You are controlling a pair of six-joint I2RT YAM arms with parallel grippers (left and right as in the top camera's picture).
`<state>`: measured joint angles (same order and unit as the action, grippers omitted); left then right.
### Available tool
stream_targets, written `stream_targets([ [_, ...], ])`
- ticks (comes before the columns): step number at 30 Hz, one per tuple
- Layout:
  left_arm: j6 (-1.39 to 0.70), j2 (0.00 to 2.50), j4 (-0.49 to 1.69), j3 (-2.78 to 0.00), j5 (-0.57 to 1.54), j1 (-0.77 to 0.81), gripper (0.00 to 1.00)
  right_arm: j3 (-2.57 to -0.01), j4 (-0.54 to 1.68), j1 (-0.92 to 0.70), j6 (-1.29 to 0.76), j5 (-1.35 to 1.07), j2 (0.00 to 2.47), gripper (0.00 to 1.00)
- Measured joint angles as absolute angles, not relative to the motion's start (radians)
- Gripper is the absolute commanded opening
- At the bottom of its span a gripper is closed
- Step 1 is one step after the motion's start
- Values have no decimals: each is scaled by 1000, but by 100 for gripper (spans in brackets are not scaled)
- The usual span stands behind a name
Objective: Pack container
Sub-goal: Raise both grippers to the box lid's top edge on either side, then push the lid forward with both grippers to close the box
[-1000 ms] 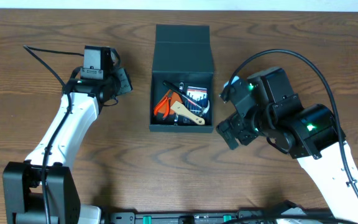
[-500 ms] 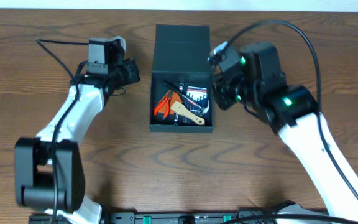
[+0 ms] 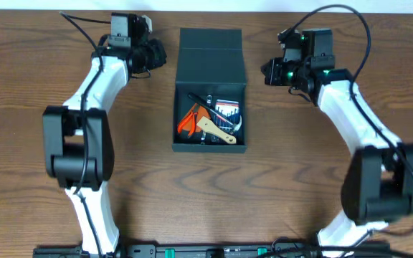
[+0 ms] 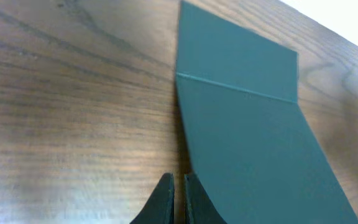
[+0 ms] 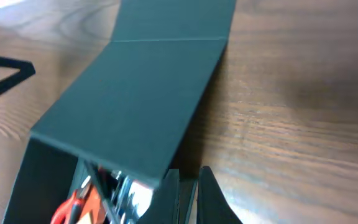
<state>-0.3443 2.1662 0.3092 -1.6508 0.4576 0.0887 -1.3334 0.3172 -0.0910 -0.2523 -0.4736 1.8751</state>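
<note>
The container (image 3: 210,140) is a dark teal box standing mid-table, with its hinged lid (image 3: 211,57) folded back and open. Inside lie orange-handled pliers (image 3: 189,118), a wooden-handled tool (image 3: 219,132) and other small tools. My left gripper (image 3: 159,54) is shut and empty, just left of the lid and apart from it. In the left wrist view its fingertips (image 4: 179,186) sit beside the lid's (image 4: 241,124) left edge. My right gripper (image 3: 266,72) is shut with nothing in it, just right of the box. Seen from the right wrist, the right gripper (image 5: 188,186) is next to the container's right wall, and the pliers (image 5: 73,202) show under the lid (image 5: 142,93).
The wooden table (image 3: 314,179) surrounds the box. Its far edge runs just behind the lid and both grippers. Black cables (image 3: 343,14) loop off each arm near that edge.
Both arms have swung away from the near side to the far side of the table, flanking the lid. The right gripper has stayed shut.
</note>
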Motion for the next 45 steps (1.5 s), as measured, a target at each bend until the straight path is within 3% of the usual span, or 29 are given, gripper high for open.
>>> stream_targets([
  [9, -371, 2287, 350, -1701, 572, 45, 6, -1332, 72, -37, -445, -700, 2130, 1],
  [25, -400, 2329, 338, -1702, 689, 64, 6, -1332, -186, -79, -678, -805, 2272, 1],
  [45, -406, 2325, 175, -1723, 870, 35, 6, -1327, -661, -78, -730, -997, 2300, 1],
])
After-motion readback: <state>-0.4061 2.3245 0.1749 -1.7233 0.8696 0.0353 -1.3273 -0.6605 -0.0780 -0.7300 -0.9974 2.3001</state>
